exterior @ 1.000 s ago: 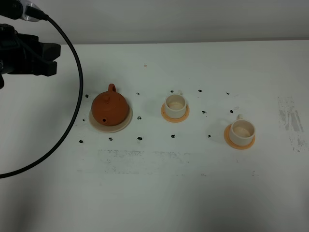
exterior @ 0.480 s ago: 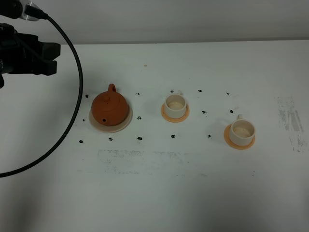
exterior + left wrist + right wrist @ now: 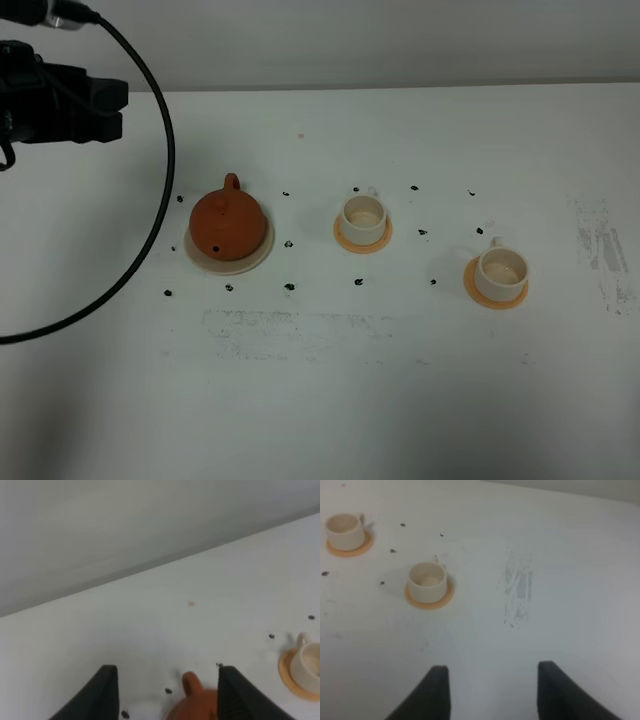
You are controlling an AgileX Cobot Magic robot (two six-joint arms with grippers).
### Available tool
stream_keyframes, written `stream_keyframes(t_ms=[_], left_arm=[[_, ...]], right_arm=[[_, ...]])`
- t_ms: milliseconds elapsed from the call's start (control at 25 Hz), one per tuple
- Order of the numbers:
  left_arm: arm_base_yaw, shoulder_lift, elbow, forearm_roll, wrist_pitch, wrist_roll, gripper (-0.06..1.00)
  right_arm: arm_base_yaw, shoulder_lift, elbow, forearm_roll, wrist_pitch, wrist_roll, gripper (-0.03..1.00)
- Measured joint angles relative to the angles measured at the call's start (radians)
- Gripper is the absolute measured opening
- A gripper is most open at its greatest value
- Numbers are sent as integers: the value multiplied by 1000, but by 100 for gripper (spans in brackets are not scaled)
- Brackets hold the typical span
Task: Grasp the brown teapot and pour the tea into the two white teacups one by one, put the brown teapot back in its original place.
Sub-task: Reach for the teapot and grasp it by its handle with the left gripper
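Squat orange-brown teapot (image 3: 228, 224), lid on, upright on a round cream saucer (image 3: 259, 260), loop handle toward the table's far edge. To its right, middle teacup (image 3: 364, 216) and right-hand teacup (image 3: 501, 270), white, upright, well apart, each centred on an orange coaster (image 3: 346, 240).

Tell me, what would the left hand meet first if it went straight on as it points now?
Probably the teapot, at its handle, seen between the fingers of the left hand; depth is unclear, so it might pass above.

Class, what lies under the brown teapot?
A cream saucer lies under the brown teapot; only its rim shows around the pot. Its middle is covered, so cannot be seen.
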Motion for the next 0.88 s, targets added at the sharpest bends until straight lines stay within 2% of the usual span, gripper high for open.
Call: stream_keyframes(t_ms=[200,440,560,720,880], left_arm=[[0,101,-113,69,68,-113,46],[0,267,-294,261,165,-345,46],[-1,355,-382,332,218,-429,46],[-22,453,-486,395,269,-496,46],[-54,523,-566,425,302,-526,46]], right_arm=[[0,0,0,0,0,0,42],[0,0,0,0,0,0,42],[0,0,0,0,0,0,42],[0,0,0,0,0,0,42],[0,0,0,0,0,0,42]])
